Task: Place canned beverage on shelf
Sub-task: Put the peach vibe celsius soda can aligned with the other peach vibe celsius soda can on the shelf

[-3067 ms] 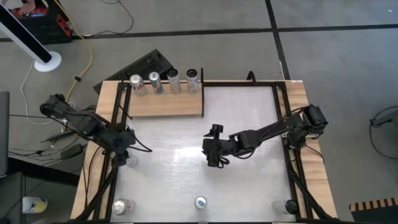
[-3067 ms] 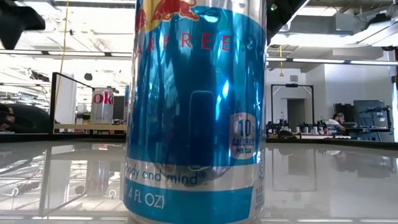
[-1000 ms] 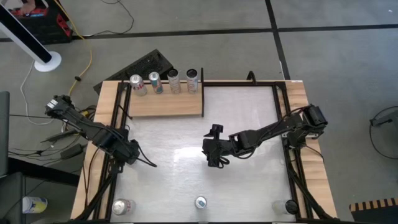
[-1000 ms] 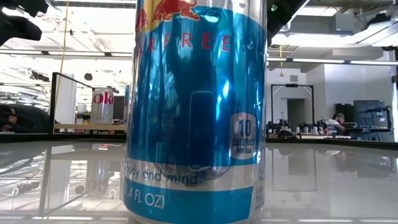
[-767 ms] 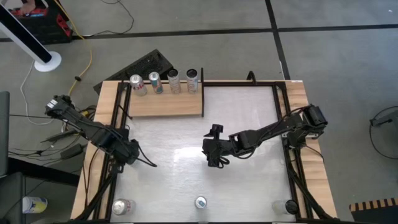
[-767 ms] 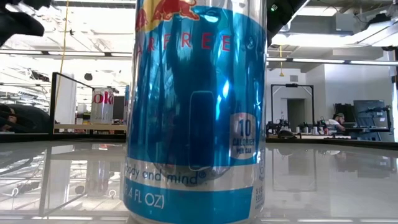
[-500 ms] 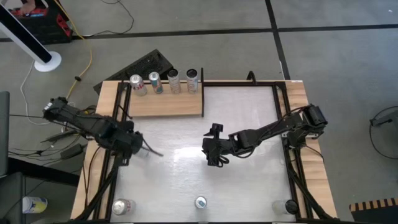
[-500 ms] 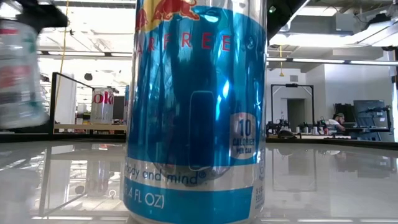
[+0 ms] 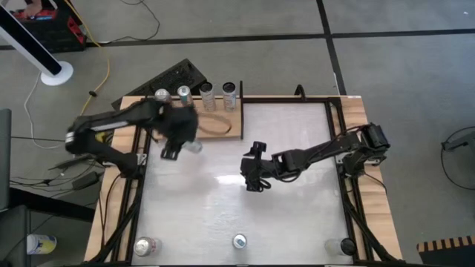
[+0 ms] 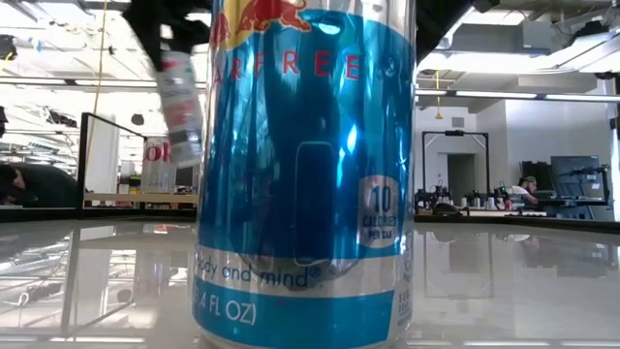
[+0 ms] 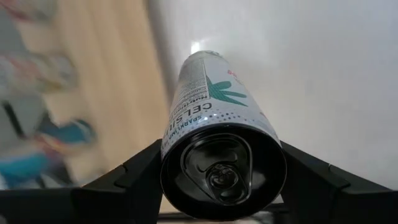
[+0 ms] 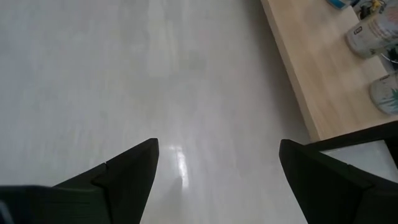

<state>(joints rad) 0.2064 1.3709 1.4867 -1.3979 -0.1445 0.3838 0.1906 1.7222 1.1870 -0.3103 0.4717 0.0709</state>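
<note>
High view blurs the left tool (image 9: 180, 133) gripping a white can (image 11: 214, 118) just in front of the shelf (image 9: 223, 126); right tool (image 9: 253, 178) gapes empty.

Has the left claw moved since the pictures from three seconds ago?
Yes. The left claw, holding a can, has moved from the table's left edge toward the shelf at the far side.

I see the white tabletop (image 9: 237, 185), glossy, w/ narrow wood strips along both sides. Pale wooden shelf (image 9: 226, 126) lies at its far left corner; cans stand in a row along the shelf's back edge (image 9: 219, 96). Near edge: three cans apart, a red-and-white one (image 9: 145, 245), a blue Red Bull (image 9: 239, 241), a dark one (image 9: 346, 244).
</note>
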